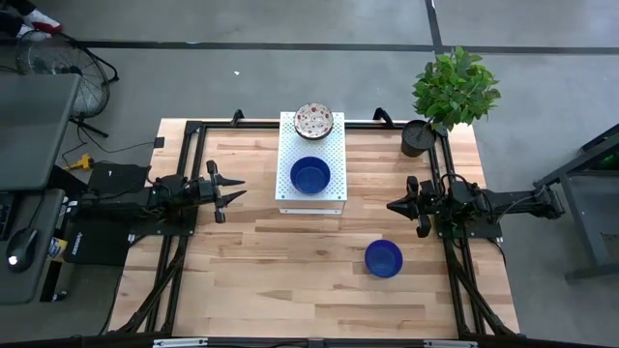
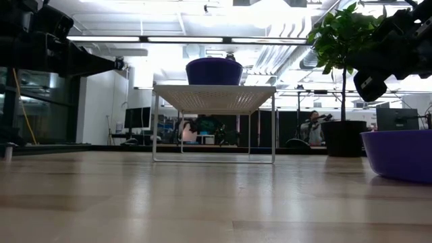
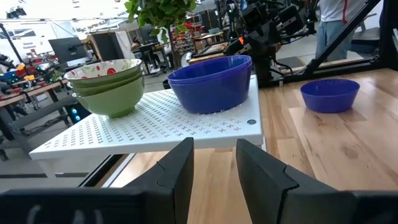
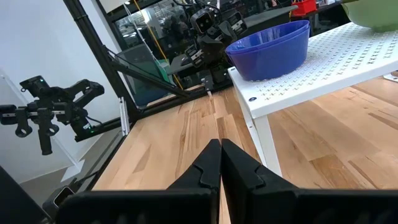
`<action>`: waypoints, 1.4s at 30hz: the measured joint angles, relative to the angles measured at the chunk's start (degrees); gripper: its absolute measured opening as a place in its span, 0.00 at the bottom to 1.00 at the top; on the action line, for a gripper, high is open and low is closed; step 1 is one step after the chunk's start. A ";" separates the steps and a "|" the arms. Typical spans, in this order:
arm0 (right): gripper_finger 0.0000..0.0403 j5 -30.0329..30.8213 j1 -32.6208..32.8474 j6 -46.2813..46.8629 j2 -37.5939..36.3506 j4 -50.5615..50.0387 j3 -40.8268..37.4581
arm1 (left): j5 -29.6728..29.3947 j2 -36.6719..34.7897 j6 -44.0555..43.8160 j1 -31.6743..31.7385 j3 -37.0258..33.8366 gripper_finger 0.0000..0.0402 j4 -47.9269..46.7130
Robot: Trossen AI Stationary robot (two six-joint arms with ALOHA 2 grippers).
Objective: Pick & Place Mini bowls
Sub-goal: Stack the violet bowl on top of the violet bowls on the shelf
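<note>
Loose blue bowl (image 1: 383, 258) sits nearest right pincer (image 1: 395, 207).
Right pincer shut, empty; left pincer (image 1: 235, 192) part open, empty, well apart.

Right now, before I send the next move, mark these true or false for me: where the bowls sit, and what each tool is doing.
1. A glossy blue round bowl stack sits on the white perforated metal stand. True.
2. The white speckled floral bowls sit on the bare wooden table. False: they are on the stand's far end.
3. A single blue bowl sits on the table near the right arm. True.
4. The right tool is shut on that single bowl. False: it is shut but holds nothing.
5. The left tool is open and empty, facing the stand. True.
</note>
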 joint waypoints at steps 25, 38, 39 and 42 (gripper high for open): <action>0.00 -6.14 0.07 15.69 10.13 -17.13 16.88 | 0.00 0.02 -0.01 0.00 0.00 0.29 0.00; 0.00 -10.25 5.37 16.40 29.46 -39.50 33.51 | 0.00 0.02 -0.02 0.00 0.00 0.29 0.00; 0.00 -10.20 6.57 17.62 30.45 -39.47 33.60 | 0.00 0.02 -0.02 0.00 0.00 0.29 0.00; 0.00 -9.15 10.48 21.98 33.35 -39.39 33.68 | 0.00 0.02 -0.02 0.00 0.00 0.29 0.00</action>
